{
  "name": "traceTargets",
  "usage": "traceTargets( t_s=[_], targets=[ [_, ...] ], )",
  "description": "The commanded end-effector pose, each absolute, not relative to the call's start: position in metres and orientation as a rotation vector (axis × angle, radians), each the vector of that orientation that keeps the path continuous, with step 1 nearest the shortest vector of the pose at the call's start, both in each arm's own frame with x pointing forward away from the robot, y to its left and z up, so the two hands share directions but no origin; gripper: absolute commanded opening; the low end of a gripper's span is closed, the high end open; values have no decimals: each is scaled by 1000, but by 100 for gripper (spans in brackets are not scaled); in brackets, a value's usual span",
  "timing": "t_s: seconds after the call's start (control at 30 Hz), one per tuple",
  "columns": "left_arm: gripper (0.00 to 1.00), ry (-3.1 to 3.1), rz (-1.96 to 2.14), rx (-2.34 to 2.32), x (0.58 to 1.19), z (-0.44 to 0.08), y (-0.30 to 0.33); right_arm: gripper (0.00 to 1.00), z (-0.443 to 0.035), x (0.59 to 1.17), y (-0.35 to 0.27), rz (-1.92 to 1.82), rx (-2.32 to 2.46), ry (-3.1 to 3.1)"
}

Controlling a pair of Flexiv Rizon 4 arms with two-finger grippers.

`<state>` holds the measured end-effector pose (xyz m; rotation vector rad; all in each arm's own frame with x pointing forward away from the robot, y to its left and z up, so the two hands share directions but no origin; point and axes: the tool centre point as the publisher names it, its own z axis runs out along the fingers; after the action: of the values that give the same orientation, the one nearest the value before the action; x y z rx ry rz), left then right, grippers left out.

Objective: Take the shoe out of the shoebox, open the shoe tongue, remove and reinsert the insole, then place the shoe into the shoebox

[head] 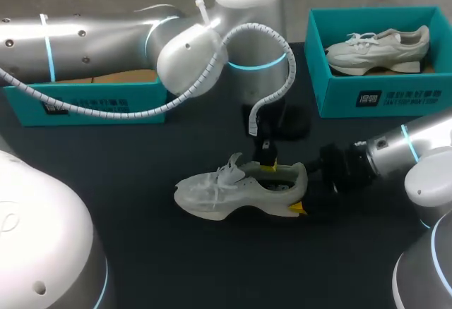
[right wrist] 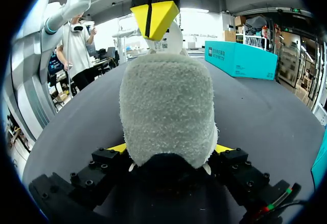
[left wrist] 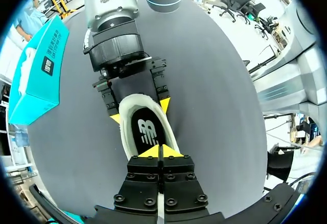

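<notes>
Right wrist view is showing the nearest thing first: the right hand (right wrist: 171, 150) is clamping the fuzzy heel of the pale shoe (right wrist: 166, 106), one yellow tip pressing on each side. Past the heel, the left hand (right wrist: 153, 17) is hanging over the shoe's opening with its tips pressed together.

In the left wrist view those joined tips are in the air above the black insole (left wrist: 148, 132), at the end of it nearer that hand. The insole's edge is not being pinched between them. Ahead of the left hand, the right hand is gripping the heel from both sides.

From the head view, the shoe is lying on its sole on the dark desk (head: 141, 252) at lower centre, its long axis running across the frame with the toe pointing left and the heel right. The left hand is coming down onto it from above and the right hand is meeting it end-on from the right. To my judgement the insole step is depending on the right hand anchoring the heel while the left is lifting upward.

Farther off, at upper right, a teal shoebox (head: 381, 97) is standing open and holding a second shoe (head: 378, 48); the right arm is the nearer to it. At upper left another teal box (head: 92, 104) is sitting partly under the left arm, its inside mostly hidden.
</notes>
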<state>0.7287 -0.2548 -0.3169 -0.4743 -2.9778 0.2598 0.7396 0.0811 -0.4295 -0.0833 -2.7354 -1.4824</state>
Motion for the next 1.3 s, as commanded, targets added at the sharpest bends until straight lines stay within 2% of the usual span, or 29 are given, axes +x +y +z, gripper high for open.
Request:
traceTargets(
  t_s=[0.03, 0.43, 1.03, 1.1, 1.23, 1.3],
  targets=[
    [0, -2960, 267, -479, 730, -338, -264, 0, -433, 739, 83, -1478, -85, -2738],
    [0, -2959, 182, -440, 733, -368, -259, 0, -433, 739, 83, -1478, -85, -2738],
    [0, -2934, 173, -456, 715, -383, -255, 0, -433, 739, 83, -1478, -85, -2738],
    [11, -2926, 168, -459, 714, -386, -256, 0, -433, 739, 83, -1478, -85, -2738],
    [20, -2915, 171, -453, 715, -391, -255, 0, -433, 739, 83, -1478, -85, -2738],
    [20, -2912, 171, -453, 716, -394, -255, 0, -433, 739, 83, -1478, -85, -2738]
  ],
)
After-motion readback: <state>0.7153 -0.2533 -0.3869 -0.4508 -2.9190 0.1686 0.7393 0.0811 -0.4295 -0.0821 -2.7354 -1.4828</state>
